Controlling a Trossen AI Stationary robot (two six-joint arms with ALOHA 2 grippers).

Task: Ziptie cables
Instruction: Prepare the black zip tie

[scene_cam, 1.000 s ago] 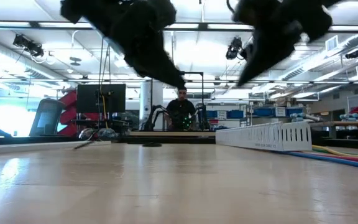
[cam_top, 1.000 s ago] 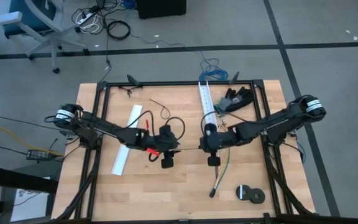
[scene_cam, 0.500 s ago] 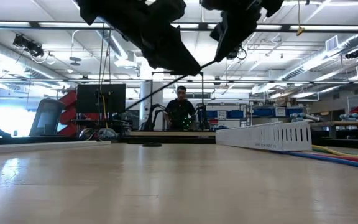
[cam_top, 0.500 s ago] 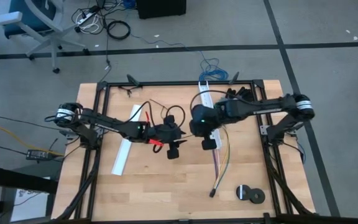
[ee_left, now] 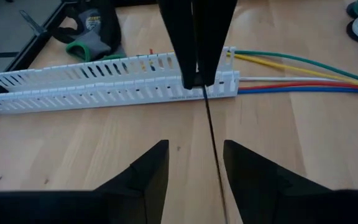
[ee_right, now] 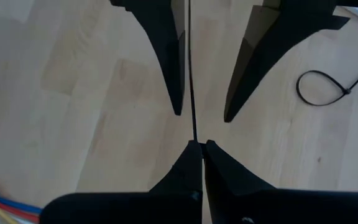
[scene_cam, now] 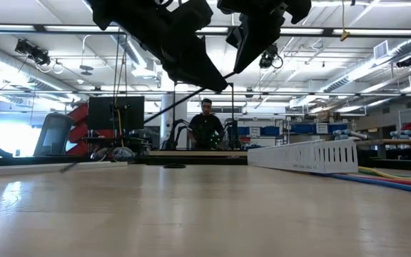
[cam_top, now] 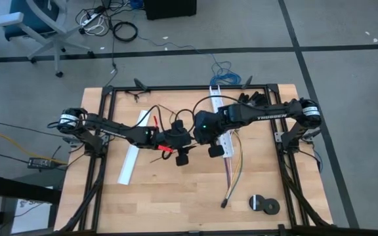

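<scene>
The wooden tabletop (cam_top: 176,190) carries everything, with both arms reaching in over its middle. A white slotted channel (cam_top: 219,115) lies toward the far side, partly under the right arm, and a second white strip (cam_top: 132,157) lies under the left arm. The cables (cam_top: 233,167) run out from the channel's near end toward the tabletop's front edge, apart from both grippers; in the left wrist view they show as yellow, green, red and blue wires (ee_left: 303,74) leaving the channel's end. A dark roll (cam_top: 264,204) sits near the front right corner.

The right gripper (cam_top: 210,143) hangs above the tabletop, its 2 fingers (ee_right: 185,171) pressed together, pinching the end of a thin black ziptie (ee_right: 191,93). The left gripper (cam_top: 182,154) faces it from just beside, its fingers (ee_left: 148,174) spread, with the ziptie passing through the gap between them without visibly touching either. Another ziptie, closed into a loop (ee_right: 322,87), lies flat on the wood past the left gripper's fingers.

In the low view a person (scene_cam: 206,128) stands in the room behind.
</scene>
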